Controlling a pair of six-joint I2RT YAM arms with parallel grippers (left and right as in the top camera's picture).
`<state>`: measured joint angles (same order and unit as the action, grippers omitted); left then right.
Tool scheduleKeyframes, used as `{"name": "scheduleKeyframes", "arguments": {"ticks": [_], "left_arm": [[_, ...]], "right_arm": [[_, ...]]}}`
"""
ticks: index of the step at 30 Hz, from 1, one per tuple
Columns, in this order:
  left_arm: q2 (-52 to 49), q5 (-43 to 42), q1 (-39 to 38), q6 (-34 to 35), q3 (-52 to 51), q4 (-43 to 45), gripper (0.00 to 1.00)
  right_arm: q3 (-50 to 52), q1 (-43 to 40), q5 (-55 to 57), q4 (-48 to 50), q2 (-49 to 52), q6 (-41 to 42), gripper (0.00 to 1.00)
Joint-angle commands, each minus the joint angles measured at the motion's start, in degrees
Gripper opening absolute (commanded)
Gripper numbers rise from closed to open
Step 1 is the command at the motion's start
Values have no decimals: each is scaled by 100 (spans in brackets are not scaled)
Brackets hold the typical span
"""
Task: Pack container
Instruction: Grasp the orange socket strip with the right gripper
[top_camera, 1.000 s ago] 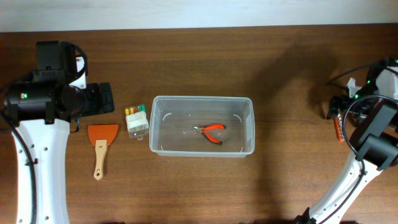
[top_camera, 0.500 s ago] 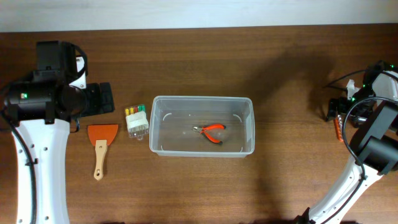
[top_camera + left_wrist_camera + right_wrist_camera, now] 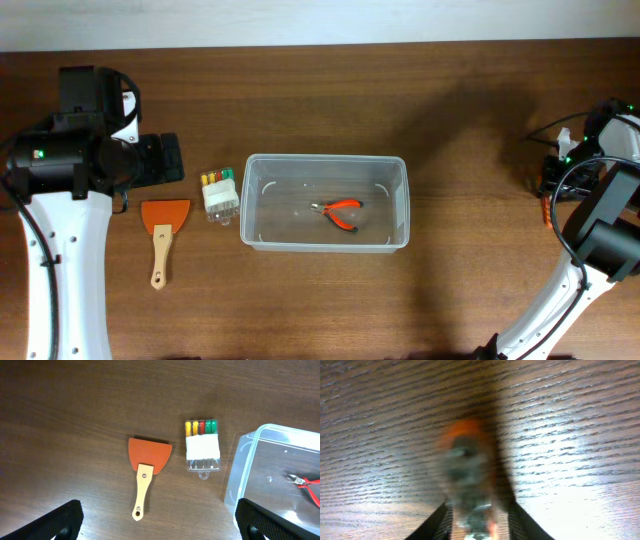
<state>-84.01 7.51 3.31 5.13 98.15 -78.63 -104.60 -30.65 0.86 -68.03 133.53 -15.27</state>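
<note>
The container (image 3: 325, 159), a large clear tub, sits mid-table and shows at the right of the left wrist view (image 3: 235, 485). Orange-handled pliers (image 3: 340, 211) lie inside it. At the far right edge, my right gripper (image 3: 549, 186) points down at the table. Its fingers are closing around a blurry orange and grey tool (image 3: 467, 472); a bit of orange (image 3: 546, 211) shows below it from overhead. My left gripper (image 3: 168, 160) hovers wide open left of the container, above an orange scraper (image 3: 148, 456) with a wooden handle.
A small clear box with yellow, red and green pieces (image 3: 219, 192) lies between the scraper (image 3: 163, 228) and the container's left wall. In the left wrist view the same box (image 3: 202, 445) lies right of the scraper. The table's far edge runs along the top.
The right gripper's jaws are closing on the orange tool at the far right. The left arm, container and other items have not moved.
</note>
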Motion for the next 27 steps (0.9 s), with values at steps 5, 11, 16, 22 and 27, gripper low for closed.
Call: {"name": "scheduleKeyframes", "arguments": {"ticks": [5, 11, 16, 22, 27], "left_arm": [[50, -17, 22, -94, 37, -9, 99], [50, -17, 22, -94, 37, -11, 99], [50, -17, 22, -94, 37, -9, 99], [50, -15, 22, -94, 37, -7, 99], [50, -15, 22, -94, 37, -4, 99]], "right_arm": [[372, 63, -479, 59, 575, -50, 10], [372, 63, -485, 35, 575, -50, 4], [361, 68, -776, -9, 568, -33, 4], [-50, 81, -955, -385, 444, 216, 4], [-811, 264, -1322, -892, 22, 225, 4]]}}
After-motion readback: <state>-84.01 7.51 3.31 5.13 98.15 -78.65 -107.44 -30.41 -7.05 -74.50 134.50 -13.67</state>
